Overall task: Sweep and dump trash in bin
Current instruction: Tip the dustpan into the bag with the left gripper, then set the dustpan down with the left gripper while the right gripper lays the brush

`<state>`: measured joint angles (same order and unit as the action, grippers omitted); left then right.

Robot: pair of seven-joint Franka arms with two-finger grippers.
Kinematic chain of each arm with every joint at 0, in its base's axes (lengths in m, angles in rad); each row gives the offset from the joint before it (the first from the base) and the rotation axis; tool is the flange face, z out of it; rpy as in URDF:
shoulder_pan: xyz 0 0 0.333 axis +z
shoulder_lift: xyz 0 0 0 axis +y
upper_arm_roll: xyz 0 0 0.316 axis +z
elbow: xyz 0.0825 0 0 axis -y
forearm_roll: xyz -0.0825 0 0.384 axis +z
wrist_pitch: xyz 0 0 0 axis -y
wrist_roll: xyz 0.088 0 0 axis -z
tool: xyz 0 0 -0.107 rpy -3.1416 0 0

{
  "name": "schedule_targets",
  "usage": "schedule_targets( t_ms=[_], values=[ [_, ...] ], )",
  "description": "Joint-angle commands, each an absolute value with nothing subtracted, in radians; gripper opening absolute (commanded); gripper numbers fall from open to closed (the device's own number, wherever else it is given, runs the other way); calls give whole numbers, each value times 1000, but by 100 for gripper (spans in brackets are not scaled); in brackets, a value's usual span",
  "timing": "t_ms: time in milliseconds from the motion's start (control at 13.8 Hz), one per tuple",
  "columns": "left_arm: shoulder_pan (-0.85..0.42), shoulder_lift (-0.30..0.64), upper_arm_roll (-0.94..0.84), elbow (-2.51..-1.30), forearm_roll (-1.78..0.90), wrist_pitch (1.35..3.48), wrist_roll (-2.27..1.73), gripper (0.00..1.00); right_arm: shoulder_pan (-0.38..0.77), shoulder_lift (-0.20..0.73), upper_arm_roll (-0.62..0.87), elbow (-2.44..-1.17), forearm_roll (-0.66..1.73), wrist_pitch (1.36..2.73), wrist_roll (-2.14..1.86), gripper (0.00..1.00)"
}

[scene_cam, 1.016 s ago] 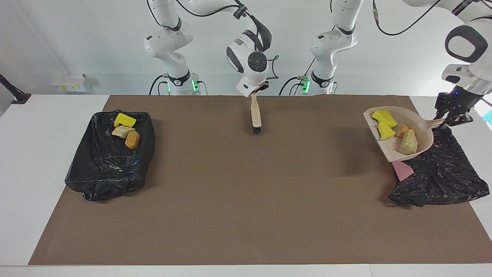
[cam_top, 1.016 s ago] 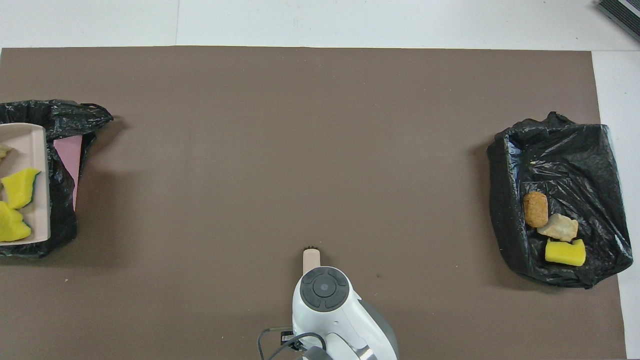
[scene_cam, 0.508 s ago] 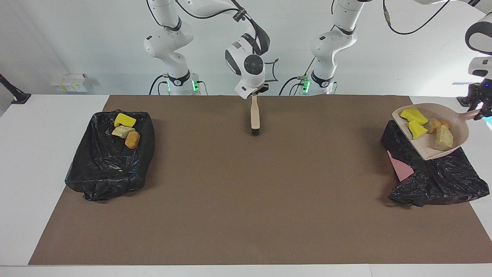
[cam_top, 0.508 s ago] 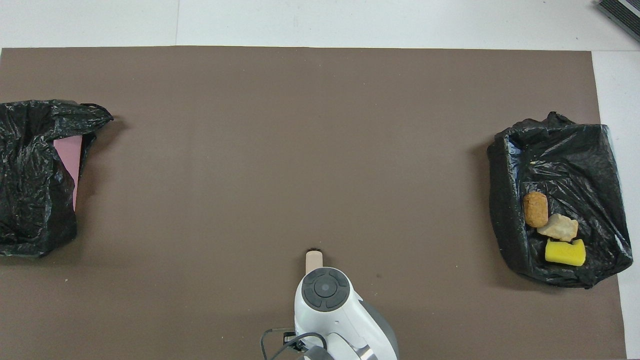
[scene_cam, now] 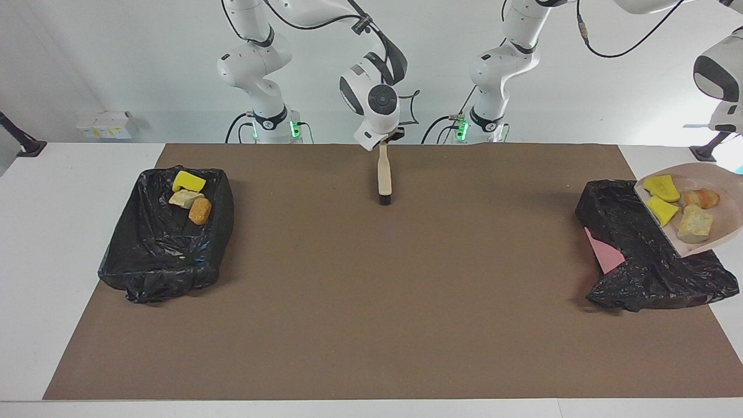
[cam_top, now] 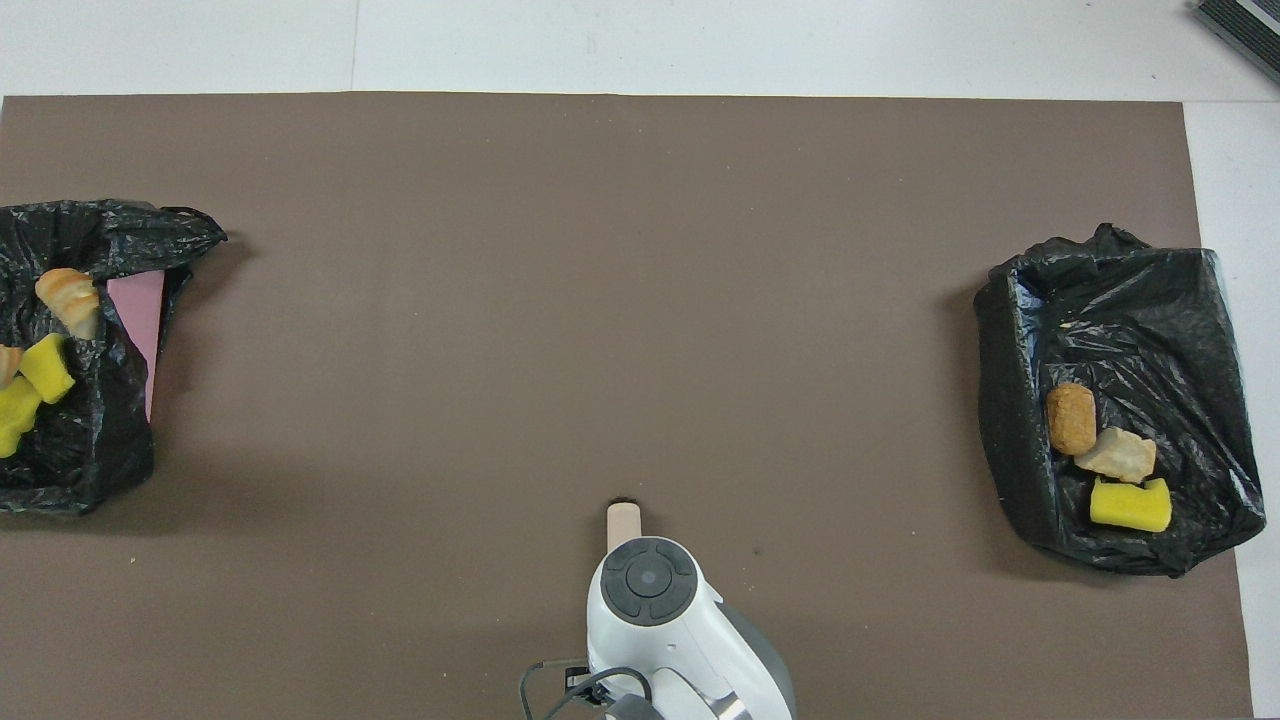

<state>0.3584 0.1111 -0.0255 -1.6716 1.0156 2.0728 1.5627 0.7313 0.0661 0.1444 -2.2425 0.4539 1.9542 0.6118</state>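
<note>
Four trash scraps (scene_cam: pixel 662 187) fall from tipped dustpan (scene_cam: pixel 725 229) over black bin (scene_cam: pixel 633 244) at left arm's end. Light, soft, slide easily; hold dustpan by handle. Left gripper out of view, fingers closed, likely on handle. Right gripper (scene_cam: pixel 384 142) waits, pinching brush (scene_cam: pixel 384 174).

Counted against the brown mat (scene_cam: pixel 371 278):

- Black-lined bins: two, one at each end of the mat, bin one (scene_cam: pixel 165 244) at the right arm's end, bin two (scene_cam: pixel 644 255) at the left arm's end.
- Yellow spongy chunks: three. One (scene_cam: pixel 188 182) in bin one; two (scene_cam: pixel 660 186) (scene_cam: pixel 662 210) falling into bin two.
- Tan-to-orange lumps: four. Two (scene_cam: pixel 184 198) (scene_cam: pixel 200 211) in bin one; two (scene_cam: pixel 701 198) (scene_cam: pixel 693 224) falling into bin two.
- Beige dustpan (scene_cam: pixel 728 226): one, over bin two.
- Brush (scene_cam: pixel 383 177): one, over the mat.
</note>
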Motion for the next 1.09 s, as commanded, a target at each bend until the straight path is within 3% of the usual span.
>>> schedule_targets(
  t_ms=[0,363,726,1016],
  values=[
    [342,71,-23,-1689,1084,2062,1529,0,732,67,143,-2246,480,1971,581,38],
    [238,43,-26,-1660,1100,1866,1500,0,660,120,135,-2134,459,1968,585,65],
    [66,34,-38,-1657,951,1607,1422,0,473,114,133,-2028,272,1979,577,97],
    [-79,14,-41,-1675,800,1484,1309,0,286,91,135,-1941,152,1962,545,100]
  ],
)
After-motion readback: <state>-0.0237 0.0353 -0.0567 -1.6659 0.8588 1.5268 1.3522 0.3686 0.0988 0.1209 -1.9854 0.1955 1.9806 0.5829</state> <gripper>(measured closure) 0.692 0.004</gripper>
